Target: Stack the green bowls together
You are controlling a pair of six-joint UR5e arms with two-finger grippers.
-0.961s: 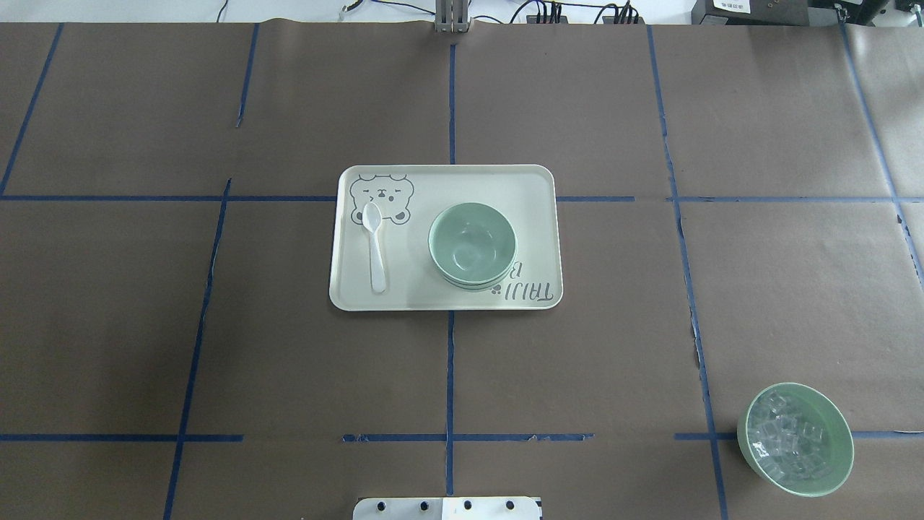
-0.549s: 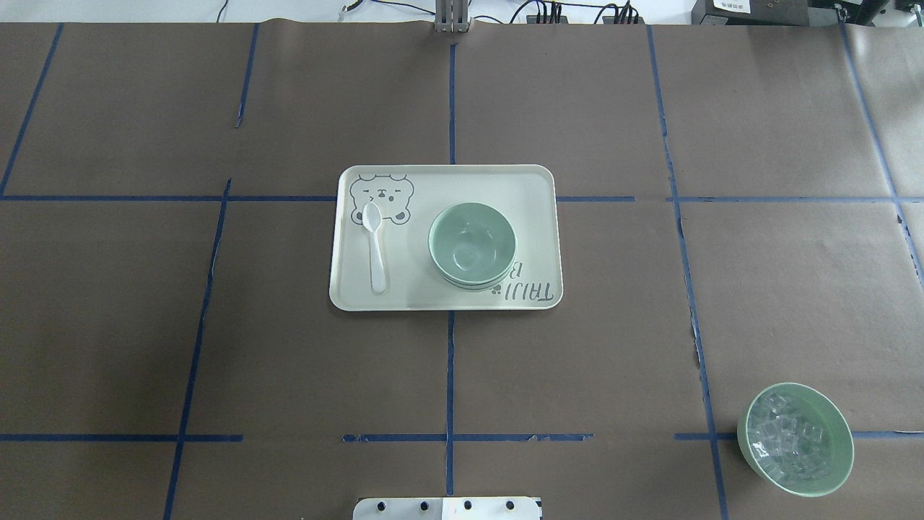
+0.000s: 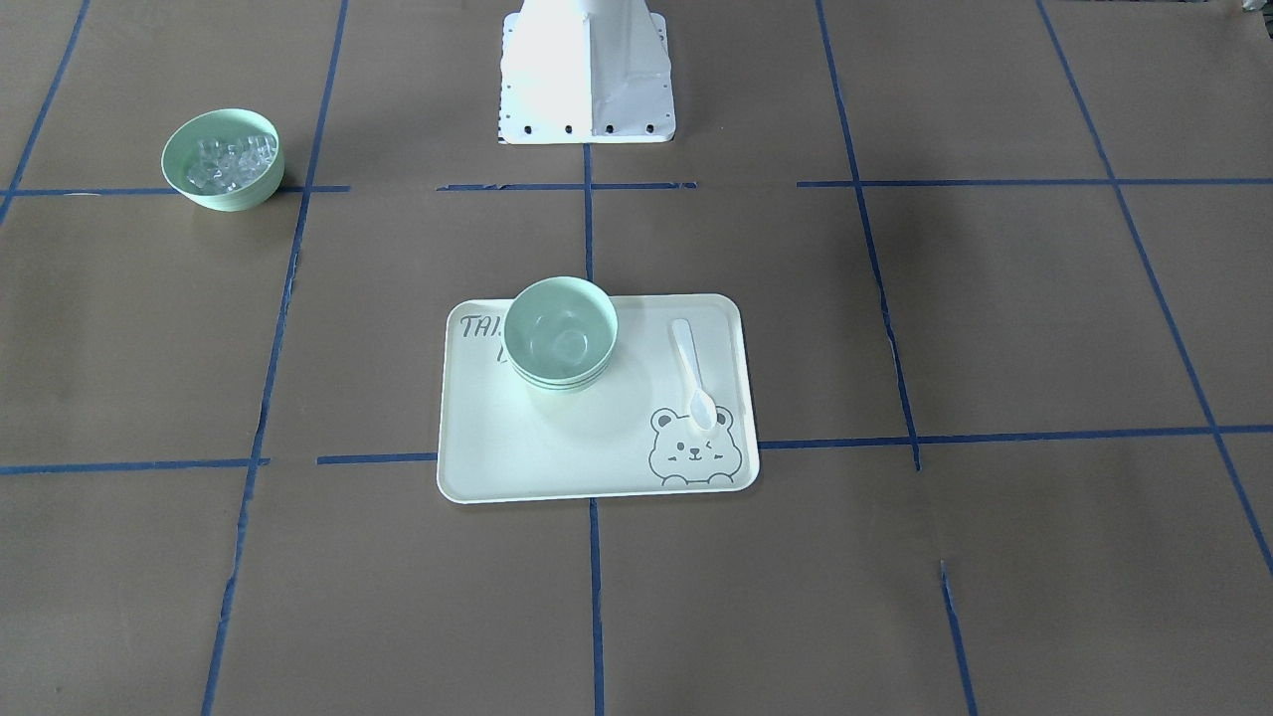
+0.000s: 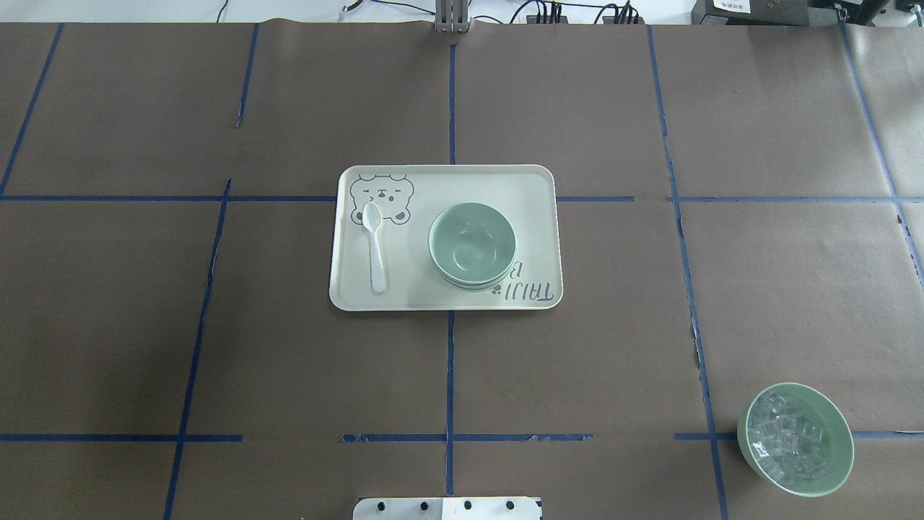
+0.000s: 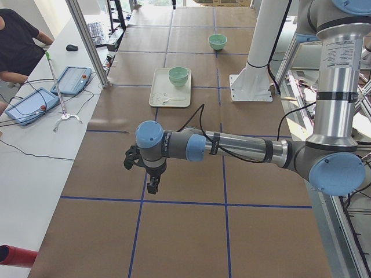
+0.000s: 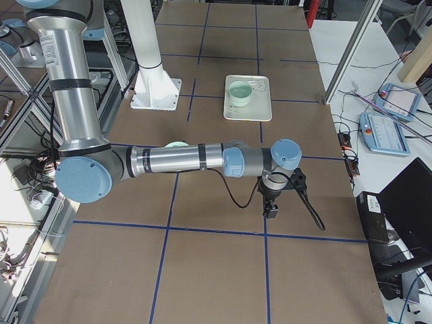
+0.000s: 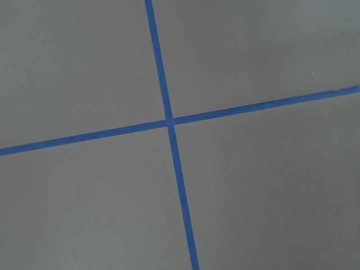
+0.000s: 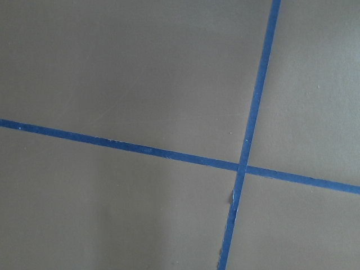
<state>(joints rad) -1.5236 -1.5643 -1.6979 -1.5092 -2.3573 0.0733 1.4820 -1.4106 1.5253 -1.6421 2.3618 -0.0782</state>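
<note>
Across the last second nothing on the table has shifted; the green bowls [image 4: 473,245] sit nested in one stack on the pale tray [image 4: 433,297], at about 3 o'clock from the tray's centre, with layered rims showing along the stack's near edge, though how many I cannot count for sure; the white spoon [image 4: 375,254] lies at 9 o'clock from the stack, its bowl resting on the bear drawing [image 4: 381,196]; the brighter bowl of clear cubes [image 4: 795,439] stands well apart on the table, toward 4 o'clock from the tray; the left gripper [image 5: 152,184] and the right gripper [image 6: 272,204] both hang over bare paper far from the tray, seen only from the side, so whether either claw is released or clenched I cannot tell; I judge the stacking done and the arms parked.
</note>
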